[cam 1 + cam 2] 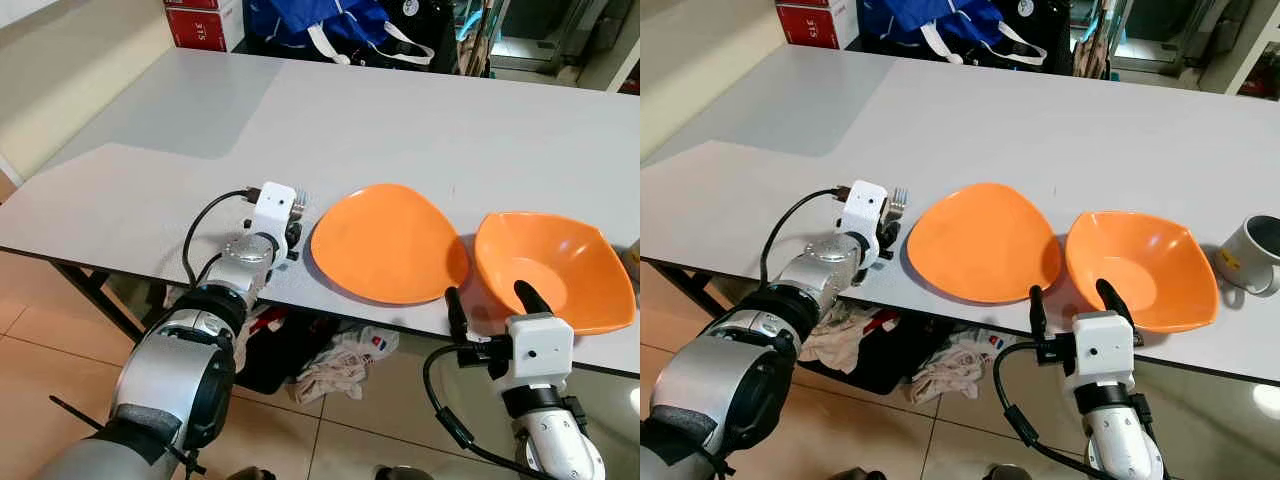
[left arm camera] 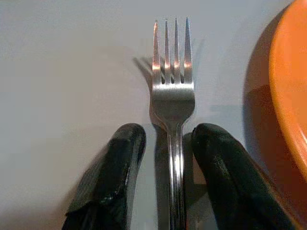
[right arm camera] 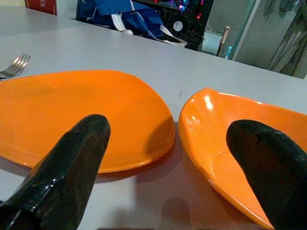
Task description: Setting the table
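L claw [image 2: 165, 158] low on the grey counter [image 1: 400, 120], fingers slightly apart w/ fork [image 2: 171, 96] handle between, not clamped. Fork just left of orange plate [image 1: 390, 243]. Orange bowl [image 1: 555, 268] beside plate. R claw [image 1: 490, 298] wide open, empty, at bowl's near edge. Mug [image 1: 1252, 255] far right.

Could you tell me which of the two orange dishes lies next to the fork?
The flat orange plate, left of the deeper orange bowl. The fork lies by its left edge, between the left gripper's open fingers.

fork [image 2: 173, 100] flat on table | left of orange plate [image 1: 390, 243] | orange bowl [image 1: 553, 268] right
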Controlling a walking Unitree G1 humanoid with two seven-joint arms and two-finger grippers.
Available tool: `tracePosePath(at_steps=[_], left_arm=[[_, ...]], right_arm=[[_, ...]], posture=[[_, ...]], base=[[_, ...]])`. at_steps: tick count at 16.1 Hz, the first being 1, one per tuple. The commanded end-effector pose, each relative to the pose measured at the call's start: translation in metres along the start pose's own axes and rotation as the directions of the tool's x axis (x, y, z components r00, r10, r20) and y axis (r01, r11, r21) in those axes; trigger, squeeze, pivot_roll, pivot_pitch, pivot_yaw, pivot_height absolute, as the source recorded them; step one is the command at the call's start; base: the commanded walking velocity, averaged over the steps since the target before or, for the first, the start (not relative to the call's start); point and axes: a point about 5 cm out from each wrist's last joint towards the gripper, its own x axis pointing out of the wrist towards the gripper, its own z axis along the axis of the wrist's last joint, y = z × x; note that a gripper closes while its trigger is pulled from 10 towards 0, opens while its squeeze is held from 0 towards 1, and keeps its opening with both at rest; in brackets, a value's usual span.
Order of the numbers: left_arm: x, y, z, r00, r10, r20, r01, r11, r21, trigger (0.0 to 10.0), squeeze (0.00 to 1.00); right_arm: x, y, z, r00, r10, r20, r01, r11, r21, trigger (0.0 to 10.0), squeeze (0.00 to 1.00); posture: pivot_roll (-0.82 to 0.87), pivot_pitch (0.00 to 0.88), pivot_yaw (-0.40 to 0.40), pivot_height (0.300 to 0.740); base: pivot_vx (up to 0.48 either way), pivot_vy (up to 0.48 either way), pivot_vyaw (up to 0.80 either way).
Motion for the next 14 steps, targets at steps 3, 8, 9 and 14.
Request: tracePosePath(at_steps=[3, 8, 9, 14], left_arm=[[0.000, 0.003, 0.012, 0.999, 0.023, 0.039, -0.025, 0.998, 0.053, 10.0, 0.00], [-0.001, 0.003, 0.022, 0.997, 0.015, 0.071, -0.019, 0.998, 0.059, 10.0, 0.00], [-0.001, 0.003, 0.022, 0.997, 0.015, 0.073, -0.019, 0.998, 0.060, 10.0, 0.00], [-0.005, 0.006, 0.025, 0.994, 0.022, 0.104, -0.028, 0.998, 0.057, 10.0, 0.00]], right_arm=[[0.000, 0.001, 0.001, 1.000, 0.000, -0.001, 0.000, 1.000, 0.004, 10.0, 0.00], [0.004, 0.004, -0.001, 1.000, 0.011, -0.002, -0.011, 1.000, 0.010, 10.0, 0.00], [0.004, 0.004, -0.002, 1.000, 0.012, -0.001, -0.012, 1.000, 0.010, 10.0, 0.00], [0.007, 0.005, -0.004, 1.000, 0.023, 0.001, -0.023, 1.000, 0.009, 10.0, 0.00]], posture=[[-0.23, 0.058, 0.054, 0.740], [-0.21, 0.034, 0.054, 0.740], [-0.21, 0.032, 0.053, 0.740], [-0.20, 0.008, 0.051, 0.740]], base=[[0.000, 0.000, 0.00], [0.000, 0.000, 0.00], [0.000, 0.000, 0.00], [0.000, 0.000, 0.00]])
